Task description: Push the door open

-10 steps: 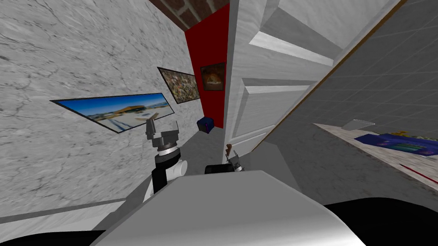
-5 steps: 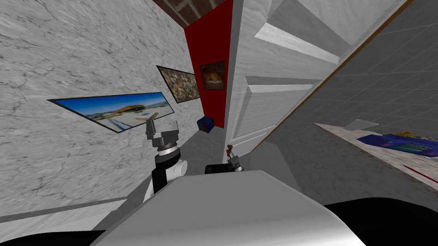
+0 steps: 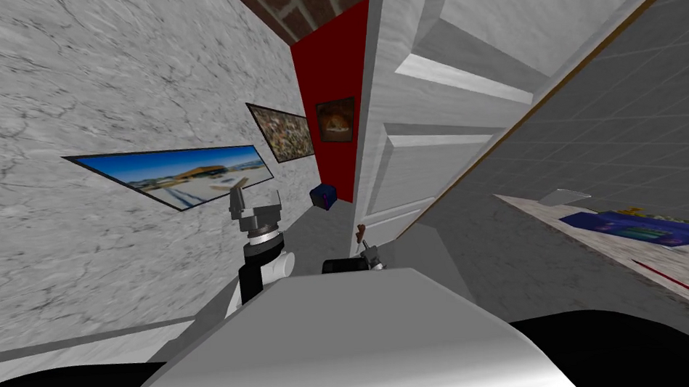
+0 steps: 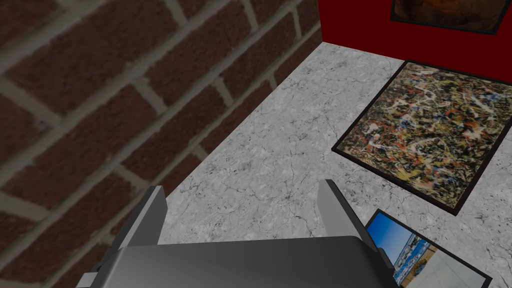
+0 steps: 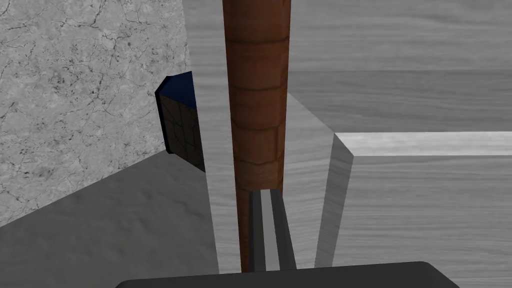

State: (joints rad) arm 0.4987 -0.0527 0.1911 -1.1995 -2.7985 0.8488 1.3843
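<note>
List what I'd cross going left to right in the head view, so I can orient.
Landscape picture → speckled painting → dark blue box → white panelled door → blue item on the counter.

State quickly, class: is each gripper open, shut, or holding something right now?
Left gripper: open, holding nothing.
Right gripper: shut, nothing held, tips at the brown cylindrical bar by the grey panelled door.
</note>
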